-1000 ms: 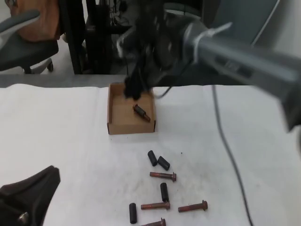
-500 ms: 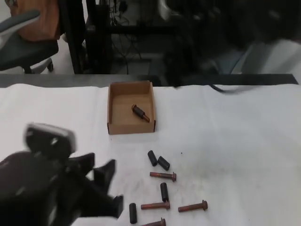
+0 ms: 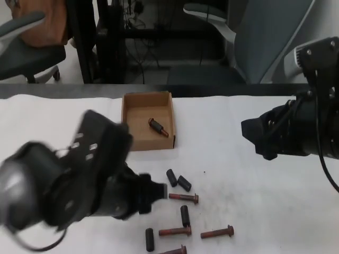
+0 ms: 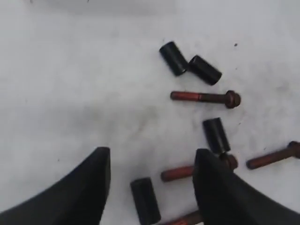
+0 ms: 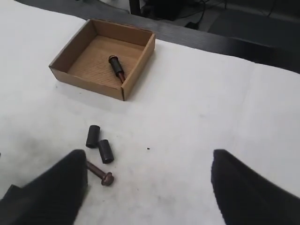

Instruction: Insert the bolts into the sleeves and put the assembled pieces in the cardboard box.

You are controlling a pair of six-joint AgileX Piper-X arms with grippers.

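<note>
The cardboard box [image 3: 143, 144] stands at the back middle of the white bench, with one assembled bolt and sleeve [image 3: 158, 127] lying inside. In front of it lie loose black sleeves [image 3: 171, 177] and reddish bolts [image 3: 184, 197]. My left gripper [image 4: 152, 187] hangs open just above these parts, with a sleeve [image 4: 145, 201] on the cloth between its fingers [image 4: 89, 187]. A bolt [image 4: 206, 98] and two sleeves [image 4: 173, 58] lie farther off. My right gripper [image 5: 147, 197] is open and holds nothing, to the right of the box [image 5: 86, 80] and its assembled piece [image 5: 116, 68].
The left arm [image 3: 74, 180] covers the bench's near left. The right arm [image 3: 296, 129] hangs over the right side. Office chairs and a dark frame stand behind the bench's far edge. White cloth lies bare between box and right arm.
The right arm has pulled back from over the box to the right side. The left arm has risen from the near-left corner and moved over the loose parts.
</note>
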